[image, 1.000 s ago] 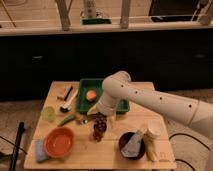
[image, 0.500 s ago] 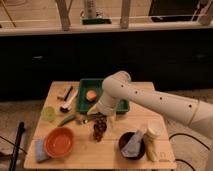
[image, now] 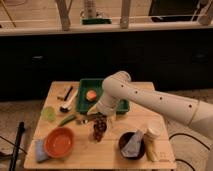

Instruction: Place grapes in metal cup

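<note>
The grapes [image: 99, 128], a dark purple-brown bunch, rest at the middle of the wooden table [image: 115, 155]. They sit just in front of the green tray [image: 119, 107]. My gripper [image: 100, 119] is directly above the bunch and open around its top, at the end of the white arm that reaches in from the right. I cannot make out a metal cup apart from the dark bunch; it may be hidden beneath the grapes.
An orange round fruit [image: 91, 95] lies in the green tray. An orange bowl [image: 59, 141] and a blue cloth [image: 39, 150] are at front left. A dark bowl [image: 131, 144], a white cup [image: 152, 132] and a yellow item [image: 150, 151] are at front right. Utensils [image: 67, 101] and green items [image: 48, 113] lie at left.
</note>
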